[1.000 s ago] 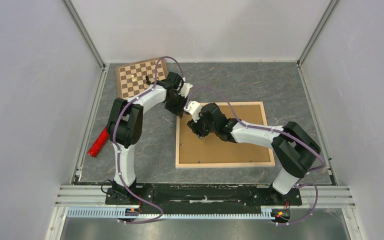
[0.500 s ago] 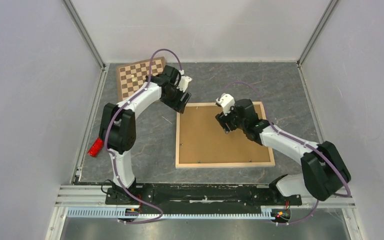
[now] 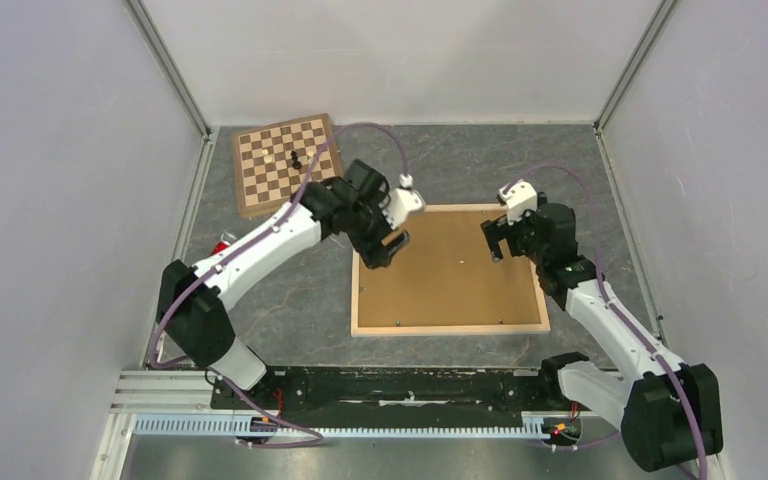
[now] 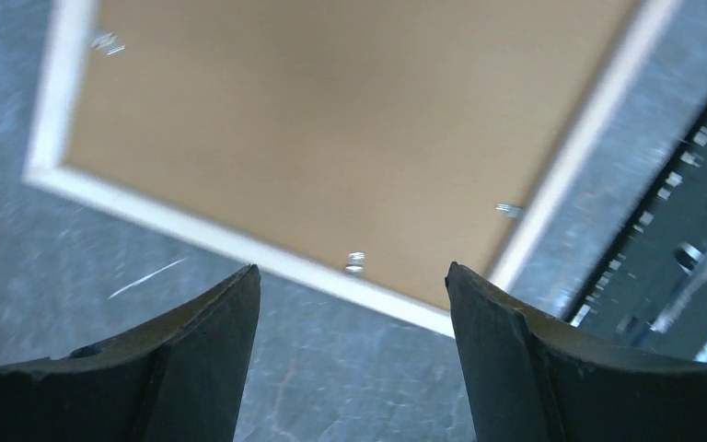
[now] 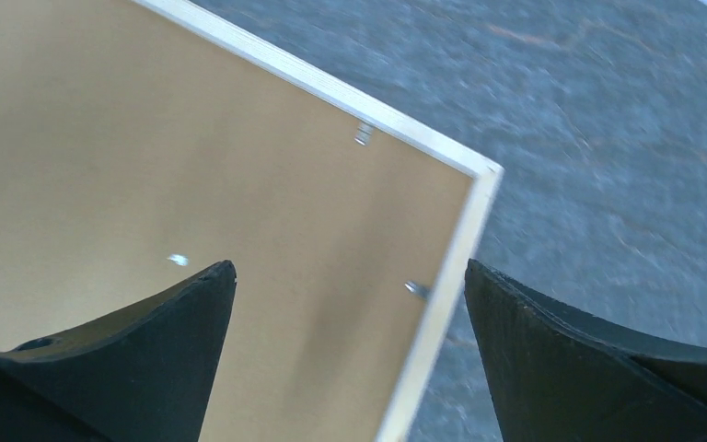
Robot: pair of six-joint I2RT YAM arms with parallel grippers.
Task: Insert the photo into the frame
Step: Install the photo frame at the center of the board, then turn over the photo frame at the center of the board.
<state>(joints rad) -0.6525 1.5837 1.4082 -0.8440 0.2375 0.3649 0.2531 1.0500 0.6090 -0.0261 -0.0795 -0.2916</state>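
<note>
The frame [image 3: 450,328] is lying flat on the grey desk [image 3: 290,290], a little right of the middle, with its thin light wooden bars running around a plain brown backing board [image 3: 450,285] that is filling the opening. Small metal tabs [image 4: 356,261] are sitting along the inner edge of the bars. The photo is not showing in any view, so I cannot tell where it is lying. The left end effector [image 3: 388,248] is hanging above the frame's far left corner, and in its own wrist view the left end effector [image 4: 352,269] is showing both dark fingers [image 4: 212,341] spread wide with nothing between them, looking down on a frame bar and the desk beside it. The right end effector [image 3: 493,245] is hovering over the far right part of the backing board, clear of it. From its wrist camera the right end effector [image 5: 350,267] is also gaping wide and carrying nothing, with a corner of the frame sitting below the gap. A checkered chessboard [image 3: 288,165] is resting at the far left of the desk, apart from the frame, and a dark piece [image 3: 296,160] is standing on it.
</note>
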